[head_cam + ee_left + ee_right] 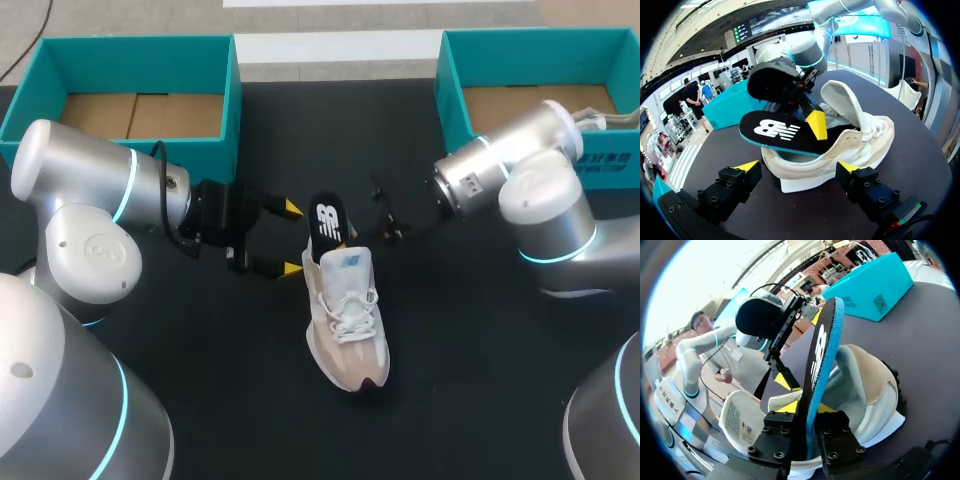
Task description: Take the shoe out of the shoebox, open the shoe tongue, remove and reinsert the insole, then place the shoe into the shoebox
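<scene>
A beige lace-up shoe lies on the black table, toe toward the front edge. Its black insole with a blue underside stands tilted up out of the heel opening. My right gripper is shut on the insole, one yellow tip on either face. In the left wrist view, one of its fingertips presses on the insole. My left gripper is open just left of the heel. Its fingers stop short of the shoe's heel end without gripping.
A teal shoebox with a cardboard floor stands at the back left. A second teal box stands at the back right, partly behind my right arm. Bare black tabletop lies around the shoe.
</scene>
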`<state>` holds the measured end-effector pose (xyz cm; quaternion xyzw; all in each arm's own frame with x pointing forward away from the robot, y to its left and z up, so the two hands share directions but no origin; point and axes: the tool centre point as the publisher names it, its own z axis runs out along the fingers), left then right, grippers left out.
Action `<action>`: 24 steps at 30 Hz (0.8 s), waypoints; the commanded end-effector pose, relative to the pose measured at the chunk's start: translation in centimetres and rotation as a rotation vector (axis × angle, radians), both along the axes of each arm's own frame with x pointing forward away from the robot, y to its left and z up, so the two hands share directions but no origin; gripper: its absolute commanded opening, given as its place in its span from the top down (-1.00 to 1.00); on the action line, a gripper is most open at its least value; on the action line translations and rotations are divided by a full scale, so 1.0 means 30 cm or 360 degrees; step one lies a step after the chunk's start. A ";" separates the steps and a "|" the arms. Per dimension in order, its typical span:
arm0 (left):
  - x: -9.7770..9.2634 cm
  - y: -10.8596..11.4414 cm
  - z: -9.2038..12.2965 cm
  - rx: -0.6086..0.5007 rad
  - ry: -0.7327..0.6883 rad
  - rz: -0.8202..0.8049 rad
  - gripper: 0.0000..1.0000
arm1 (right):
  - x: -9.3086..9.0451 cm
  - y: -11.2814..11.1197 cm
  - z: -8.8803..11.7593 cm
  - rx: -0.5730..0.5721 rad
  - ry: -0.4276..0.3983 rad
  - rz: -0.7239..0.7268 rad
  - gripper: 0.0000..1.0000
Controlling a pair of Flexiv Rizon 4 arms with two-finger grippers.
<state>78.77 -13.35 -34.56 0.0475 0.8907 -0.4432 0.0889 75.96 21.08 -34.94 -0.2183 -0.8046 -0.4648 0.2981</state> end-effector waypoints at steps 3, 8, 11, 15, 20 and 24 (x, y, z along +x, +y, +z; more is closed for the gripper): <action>-0.001 -0.002 -0.001 0.0005 -0.0001 0.0001 -1.00 | 0.037 0.016 0.008 -0.0003 -0.0003 0.0051 0.69; -0.001 -0.002 -0.001 0.0005 -0.0001 0.0001 -1.00 | 0.032 0.013 -0.001 -0.0031 0.0035 0.0086 1.00; -0.001 -0.002 -0.001 0.0005 -0.0001 0.0001 -1.00 | -0.001 0.003 -0.018 -0.0086 0.0100 0.0093 1.00; -0.001 -0.002 -0.001 0.0005 -0.0001 0.0001 -1.00 | -0.052 -0.003 -0.040 -0.0100 0.0163 0.0072 1.00; -0.001 -0.002 -0.001 0.0005 -0.0001 0.0001 -1.00 | -0.098 0.000 -0.059 -0.0099 0.0202 0.0032 1.00; -0.001 -0.002 -0.001 0.0005 -0.0001 0.0001 -1.00 | -0.098 0.004 -0.054 -0.0107 0.0192 0.0010 1.00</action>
